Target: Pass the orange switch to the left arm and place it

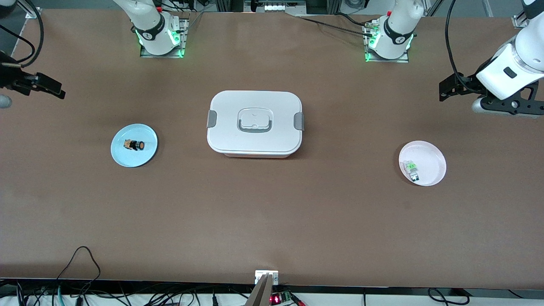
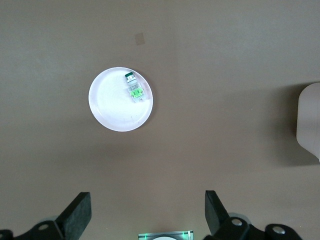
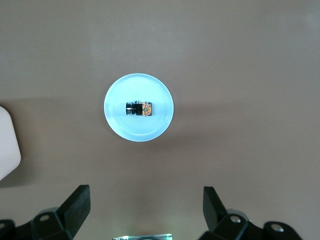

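- Front view. The orange switch, a tiny black component with an orange-tan end, lies on its side near the middle of a light blue plate toward the right arm's end of the brown table. Its long axis runs along the table's length; the tan end points toward the right arm's end of the table, the black end toward the box.
- Front view, continued. The box, white with a lid, grey side clasps and a grey-outlined recessed handle, stands at mid-table between the two plates, well apart from each. A white plate toward the left arm's end carries a small clear-and-green component.
- Front view, arms. The right gripper hangs over the table edge at the right arm's end; the left gripper hangs over the table at the left arm's end. Neither touches anything.
- Left wrist view. The left gripper has its fingers spread wide with nothing between them, over bare table near the white plate and the clear-and-green component. A corner of the box shows at the edge.
- Right wrist view. The right gripper likewise has its fingers wide apart and empty. The orange switch rests at the centre of the blue plate, black barrel and tan end plainly distinct. A corner of the box is visible.
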Robot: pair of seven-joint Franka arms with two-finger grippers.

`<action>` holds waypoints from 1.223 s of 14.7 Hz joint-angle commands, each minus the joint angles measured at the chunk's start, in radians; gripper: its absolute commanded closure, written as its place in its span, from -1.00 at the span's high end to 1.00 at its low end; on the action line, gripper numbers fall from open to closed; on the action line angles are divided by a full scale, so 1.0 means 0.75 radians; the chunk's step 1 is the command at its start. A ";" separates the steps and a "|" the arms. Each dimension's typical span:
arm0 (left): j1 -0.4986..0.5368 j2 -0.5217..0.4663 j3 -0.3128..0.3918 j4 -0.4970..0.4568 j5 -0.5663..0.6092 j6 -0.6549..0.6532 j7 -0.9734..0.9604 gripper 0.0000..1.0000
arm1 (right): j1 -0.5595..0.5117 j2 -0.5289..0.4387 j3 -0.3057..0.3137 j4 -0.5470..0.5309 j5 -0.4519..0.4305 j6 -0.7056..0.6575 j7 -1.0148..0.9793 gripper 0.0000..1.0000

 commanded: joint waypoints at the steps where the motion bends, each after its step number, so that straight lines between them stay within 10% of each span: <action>1: -0.005 0.020 0.002 0.050 -0.015 -0.035 -0.016 1.00 | 0.000 0.042 0.001 0.038 0.019 -0.006 0.004 1.00; 18: -0.005 0.020 0.002 0.050 -0.015 -0.035 -0.014 1.00 | 0.051 0.277 0.040 0.015 0.024 0.157 -0.016 1.00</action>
